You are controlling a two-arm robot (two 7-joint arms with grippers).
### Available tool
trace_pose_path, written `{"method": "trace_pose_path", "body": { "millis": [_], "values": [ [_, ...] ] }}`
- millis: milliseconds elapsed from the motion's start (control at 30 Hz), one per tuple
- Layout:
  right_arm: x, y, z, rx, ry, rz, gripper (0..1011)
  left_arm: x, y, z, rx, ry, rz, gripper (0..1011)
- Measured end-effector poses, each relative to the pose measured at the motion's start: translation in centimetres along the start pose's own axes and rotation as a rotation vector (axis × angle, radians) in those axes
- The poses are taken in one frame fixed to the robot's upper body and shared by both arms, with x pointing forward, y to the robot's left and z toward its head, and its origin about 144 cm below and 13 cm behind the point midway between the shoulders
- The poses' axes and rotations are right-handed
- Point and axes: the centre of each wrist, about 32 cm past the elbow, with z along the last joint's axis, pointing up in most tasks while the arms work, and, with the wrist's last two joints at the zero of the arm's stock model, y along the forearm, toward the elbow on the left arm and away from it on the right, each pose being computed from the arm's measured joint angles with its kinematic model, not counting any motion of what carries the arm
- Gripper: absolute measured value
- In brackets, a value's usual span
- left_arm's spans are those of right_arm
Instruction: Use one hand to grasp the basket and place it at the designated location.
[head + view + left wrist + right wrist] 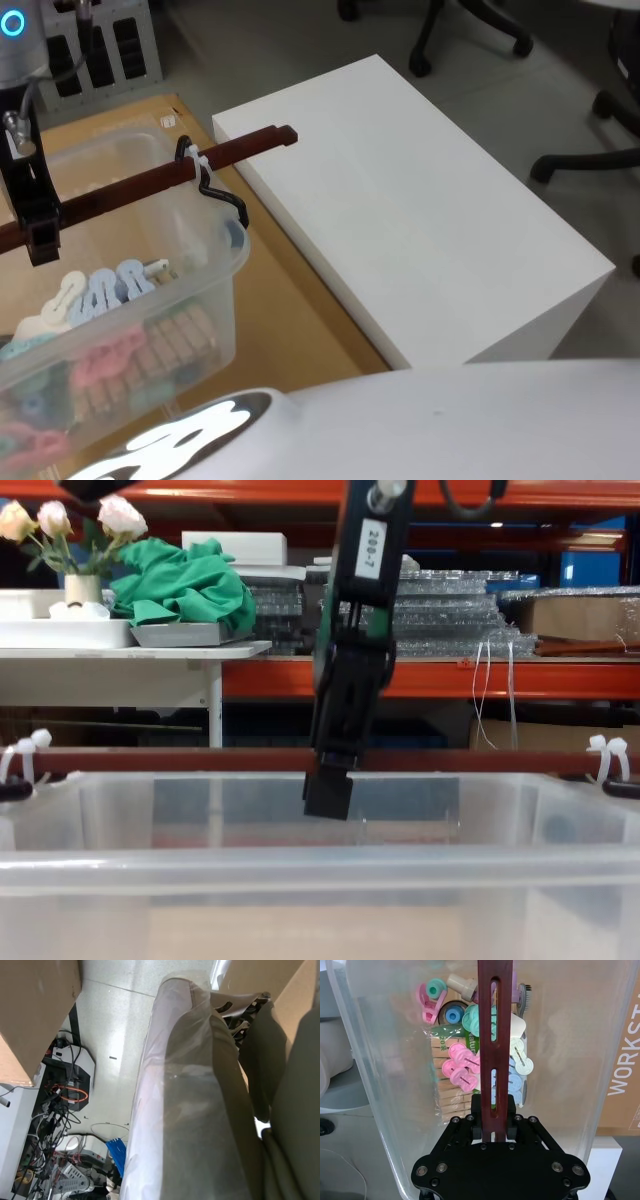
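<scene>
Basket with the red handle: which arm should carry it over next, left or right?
Right. The right gripper is shut on the handle bar of the basket, near its middle, so it could probably lift at once. The left wrist view faces the floor instead.

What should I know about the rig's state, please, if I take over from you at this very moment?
Right gripper: shut on the handle bar of the basket, near mid-bar.
Left arm: parked away from the basket, its wrist camera facing floor and cables.
Basket: holds pegs, over the brown cardboard surface, beside the white box; I cannot tell if it is lifted.
Done: the grasp.
Left: carry it, set it down at the designated spot (possibly the white box), then release.
</scene>
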Motion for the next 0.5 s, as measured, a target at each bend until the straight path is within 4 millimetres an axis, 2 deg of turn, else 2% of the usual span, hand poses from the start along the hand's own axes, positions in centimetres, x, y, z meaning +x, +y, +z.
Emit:
{"method": "trace_pose_path", "body": {
  "millis": [500],
  "values": [
    [0.08,1.04,-0.79,0.010,0.007,0.009,240,0.00,0.00,0.01,0.000,0.000,0.000,0]
  ]
}}
